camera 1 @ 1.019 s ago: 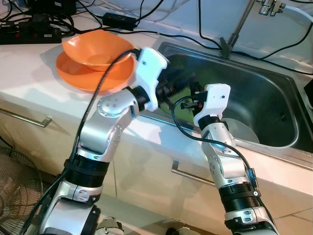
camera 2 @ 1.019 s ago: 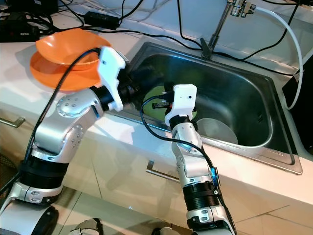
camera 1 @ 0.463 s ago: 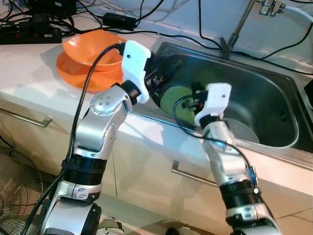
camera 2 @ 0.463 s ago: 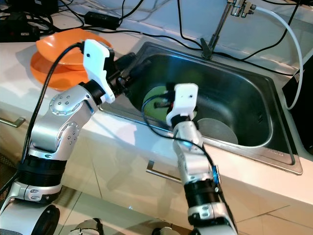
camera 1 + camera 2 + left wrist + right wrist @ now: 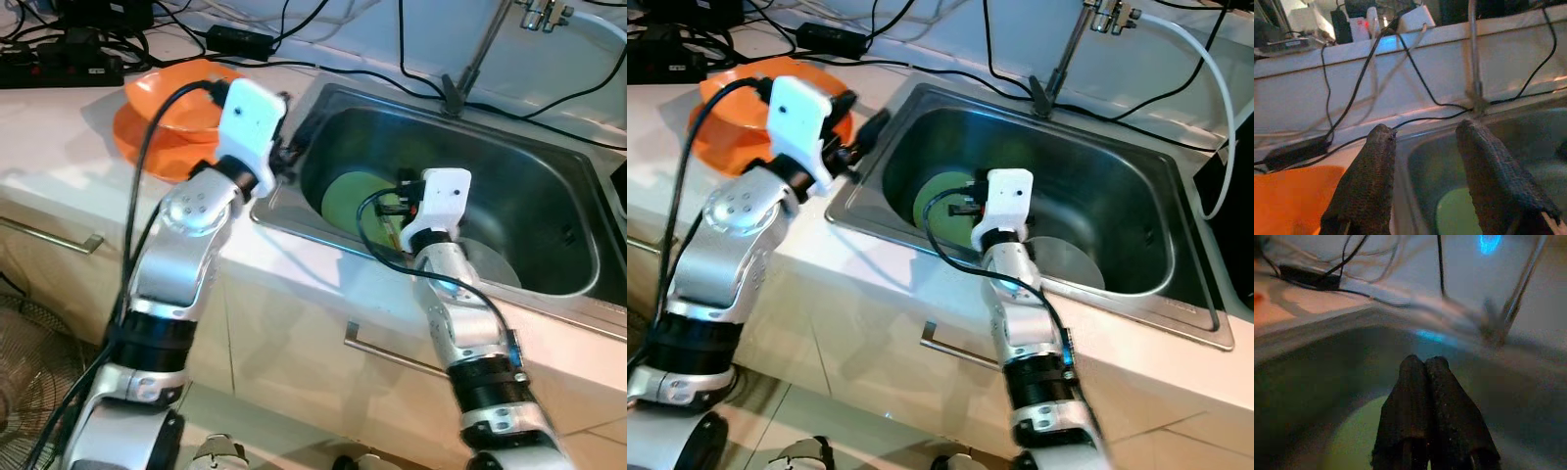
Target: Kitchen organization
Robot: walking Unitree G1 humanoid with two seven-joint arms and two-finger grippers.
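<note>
Jaws: left gripper (image 5: 1425, 186) spread wide, empty, over sink's left rim; right gripper (image 5: 1431, 416) pressed closed, empty, above round green plate (image 5: 355, 201) lying in stainless steel sink (image 5: 549, 211). Stacked orange bowls (image 5: 162, 122) on white bench (image 5: 59, 137). I judge plate pickup pending; next I open right jaws, descend on rim. Since earlier frame, left arm pulled back from basin, uncovering plate.

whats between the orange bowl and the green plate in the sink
The left gripper and the sink's rim, seen in both eye views.
</note>
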